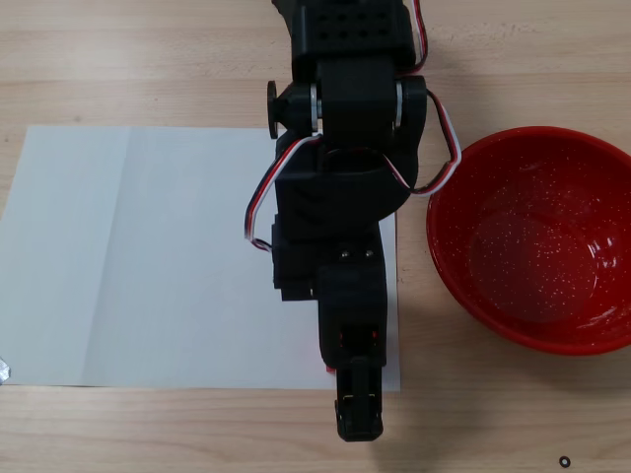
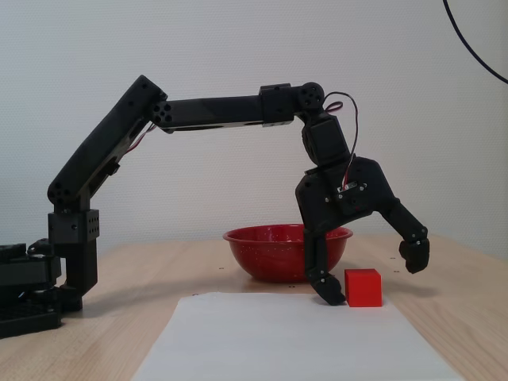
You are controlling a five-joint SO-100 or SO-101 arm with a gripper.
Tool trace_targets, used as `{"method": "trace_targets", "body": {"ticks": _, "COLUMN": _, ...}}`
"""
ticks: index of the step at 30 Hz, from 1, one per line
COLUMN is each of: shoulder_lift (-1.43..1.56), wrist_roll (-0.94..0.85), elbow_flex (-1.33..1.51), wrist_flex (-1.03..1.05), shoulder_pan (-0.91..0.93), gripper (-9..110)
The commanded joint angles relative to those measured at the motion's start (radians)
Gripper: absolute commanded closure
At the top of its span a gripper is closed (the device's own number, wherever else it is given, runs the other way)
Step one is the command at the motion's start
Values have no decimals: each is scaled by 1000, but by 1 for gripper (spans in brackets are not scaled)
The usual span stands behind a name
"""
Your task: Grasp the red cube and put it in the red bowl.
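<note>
Top-down fixed view: the black arm reaches over white paper [image 1: 148, 256] on the worktop [image 1: 118, 59], hiding nearly all of the red cube [image 1: 329, 368]; the red bowl [image 1: 454, 276] sits empty to the right.

Side fixed view: the claw [image 2: 373, 282] spreads wide, straddling the cube, apparently positioned to close; it grips nothing.

Black arm stretched forward, wrist bent down, gripper [image 2: 374, 278] jaws spread wide, low over table
</note>
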Motion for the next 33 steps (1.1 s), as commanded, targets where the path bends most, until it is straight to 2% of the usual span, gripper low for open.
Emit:
{"method": "trace_targets", "body": {"ticks": 1, "shoulder_lift": 64, "wrist_roll": -3, "elbow_flex": -114, "wrist_flex": -32, "shoulder_pan": 12, "gripper": 56}}
{"method": "trace_targets", "body": {"ticks": 17, "shoulder_lift": 57, "wrist_roll": -9, "elbow_flex": -141, "wrist_flex": -2, "shoulder_pan": 5, "gripper": 60}}
{"method": "trace_targets", "body": {"ticks": 26, "shoulder_lift": 81, "wrist_roll": -95, "elbow_flex": -173, "wrist_flex": 84, "shoulder_pan": -9, "gripper": 86}}
{"method": "trace_targets", "body": {"ticks": 29, "shoulder_lift": 89, "wrist_roll": -114, "elbow_flex": -173, "wrist_flex": 106, "shoulder_pan": -20, "gripper": 99}}
{"method": "trace_targets", "body": {"ticks": 33, "shoulder_lift": 97, "wrist_roll": -117, "elbow_flex": -175, "wrist_flex": 120, "shoulder_pan": -26, "gripper": 101}}
